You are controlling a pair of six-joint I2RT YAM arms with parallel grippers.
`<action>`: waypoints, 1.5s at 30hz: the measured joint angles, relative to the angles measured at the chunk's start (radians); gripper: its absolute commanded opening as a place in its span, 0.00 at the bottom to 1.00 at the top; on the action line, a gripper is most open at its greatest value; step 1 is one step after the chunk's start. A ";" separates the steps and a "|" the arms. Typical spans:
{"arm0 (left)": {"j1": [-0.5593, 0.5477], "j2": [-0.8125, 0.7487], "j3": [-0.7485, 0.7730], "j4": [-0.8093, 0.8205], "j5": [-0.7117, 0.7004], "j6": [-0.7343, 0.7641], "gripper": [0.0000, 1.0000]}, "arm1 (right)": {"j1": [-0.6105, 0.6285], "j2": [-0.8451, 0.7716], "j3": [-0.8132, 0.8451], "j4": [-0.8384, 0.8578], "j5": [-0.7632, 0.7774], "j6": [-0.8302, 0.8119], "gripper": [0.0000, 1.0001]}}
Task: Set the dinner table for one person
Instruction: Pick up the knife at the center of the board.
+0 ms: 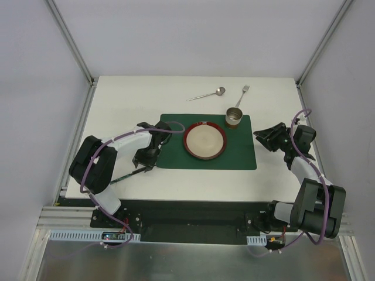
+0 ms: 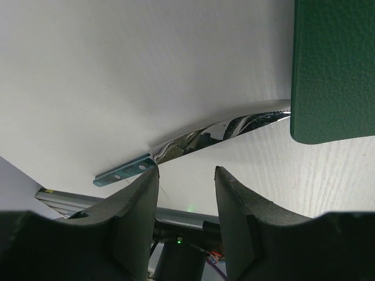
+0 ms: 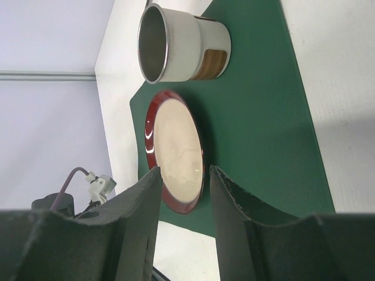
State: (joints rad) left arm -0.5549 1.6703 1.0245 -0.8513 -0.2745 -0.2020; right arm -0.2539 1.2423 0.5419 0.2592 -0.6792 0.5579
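Observation:
The white dinner table (image 1: 129,99) carries a dark green placemat (image 1: 240,152) with a red-rimmed plate (image 1: 204,141) and a steel-lined cup (image 1: 234,117) at its back right corner. A spoon (image 1: 208,94) and a fork (image 1: 242,95) lie on the bare table behind the mat. A knife (image 1: 124,177) lies left of the mat; in the left wrist view its shiny blade (image 2: 222,129) reaches the mat's edge (image 2: 334,70). My left gripper (image 1: 142,166) hangs open just over the knife (image 2: 186,175), with nothing between the jaws. My right gripper (image 1: 259,137) is open and empty by the mat's right edge (image 3: 184,172), facing the plate (image 3: 176,146) and cup (image 3: 187,44).
Metal frame rails (image 1: 73,44) rise at the back corners, with grey walls around the table. The table's near edge and a dark base bar (image 1: 193,211) lie at the front, by the arms' bases. White tabletop shows left of the mat and at the back left.

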 measured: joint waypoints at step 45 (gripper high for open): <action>0.066 0.189 0.114 -0.044 -0.039 0.062 0.35 | -0.076 -0.029 -0.027 0.006 -0.044 0.004 0.41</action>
State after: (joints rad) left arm -0.4889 1.8591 1.1385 -0.8951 -0.3138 -0.1402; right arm -0.3298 1.2137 0.5144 0.2657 -0.7231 0.5621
